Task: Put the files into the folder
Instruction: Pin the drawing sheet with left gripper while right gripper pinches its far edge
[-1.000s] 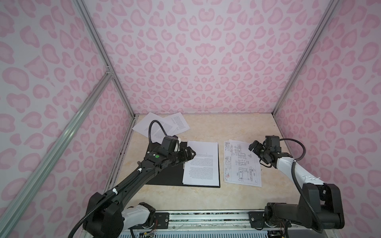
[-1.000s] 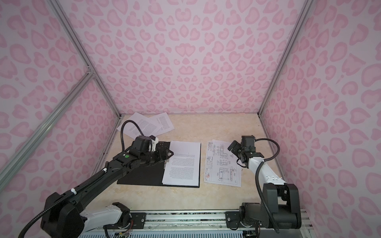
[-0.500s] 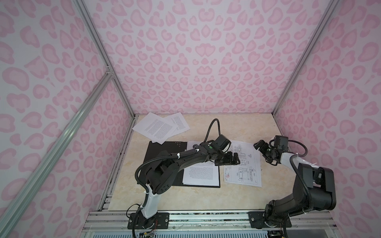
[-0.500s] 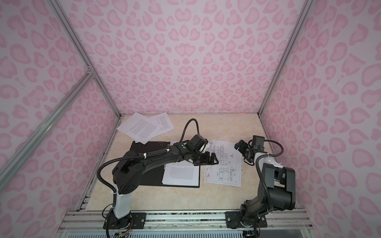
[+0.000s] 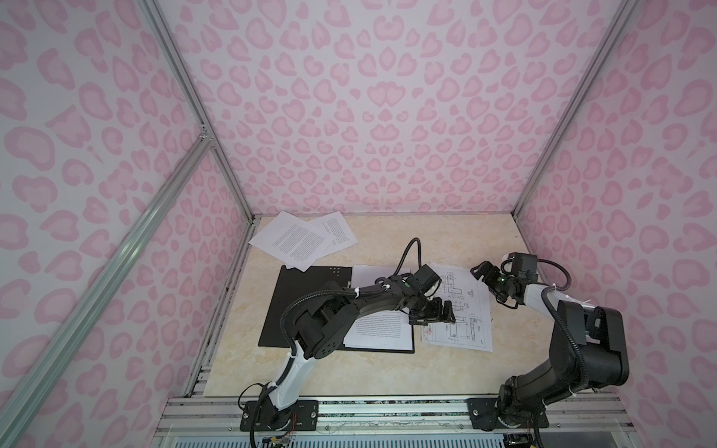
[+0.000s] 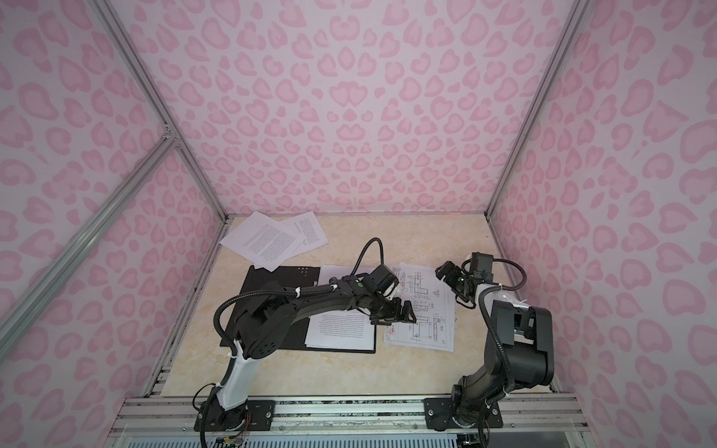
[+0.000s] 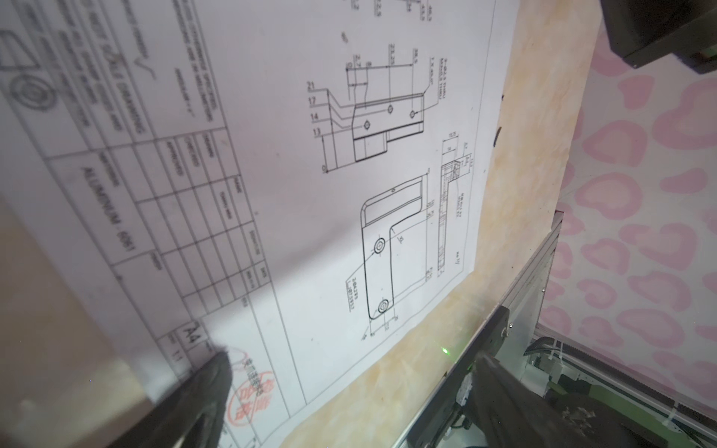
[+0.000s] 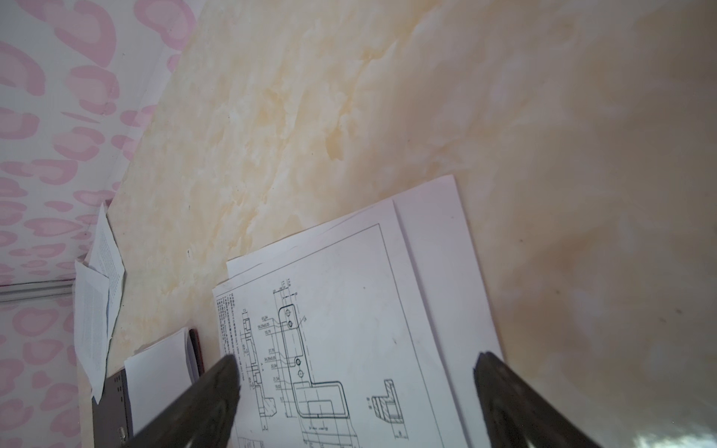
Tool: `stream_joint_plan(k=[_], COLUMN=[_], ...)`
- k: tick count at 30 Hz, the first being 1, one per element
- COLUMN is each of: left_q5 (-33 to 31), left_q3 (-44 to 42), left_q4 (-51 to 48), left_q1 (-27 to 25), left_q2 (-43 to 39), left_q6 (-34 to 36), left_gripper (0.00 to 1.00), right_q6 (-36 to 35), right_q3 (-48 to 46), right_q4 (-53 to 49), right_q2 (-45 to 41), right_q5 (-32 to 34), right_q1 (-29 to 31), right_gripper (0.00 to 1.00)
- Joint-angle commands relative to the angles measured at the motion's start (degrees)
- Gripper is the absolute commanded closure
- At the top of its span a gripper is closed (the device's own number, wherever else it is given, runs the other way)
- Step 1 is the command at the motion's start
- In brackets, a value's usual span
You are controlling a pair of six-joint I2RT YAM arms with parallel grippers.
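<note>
Folder (image 5: 308,285) is lying open on the bench (image 5: 388,240), black side up, with a text sheet (image 5: 382,331) lying on its right half. Drawing sheet (image 5: 471,310) is lying on the bench just right of the folder, and two more sheets (image 5: 300,242) are lying at the far left corner, one partly over the other. Left end effector (image 5: 431,312) is hanging wide open over the drawing sheet's near left part, holding nothing, and right end effector (image 5: 482,272) is hanging wide open over its far right corner, holding nothing too.
</note>
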Motion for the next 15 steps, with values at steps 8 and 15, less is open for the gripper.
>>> stream_joint_plan(k=[8,15], left_q5=[-3.41,-3.47], left_q3=[-2.9,-3.18], left_q4=[-3.67,-3.72], left_q1=[0.62,0.88], left_q2=[0.93,1.08], left_q6=[-3.12,-3.45], left_gripper=[0.02,0.02], right_q6=[-2.99,-2.0], right_q3=[5.52,5.01], right_q4=[-1.49,-0.08], right_q2=[6.45,8.23], right_q5=[0.19,-3.47], right_q1=[0.16,0.72], right_gripper=[0.05,0.06])
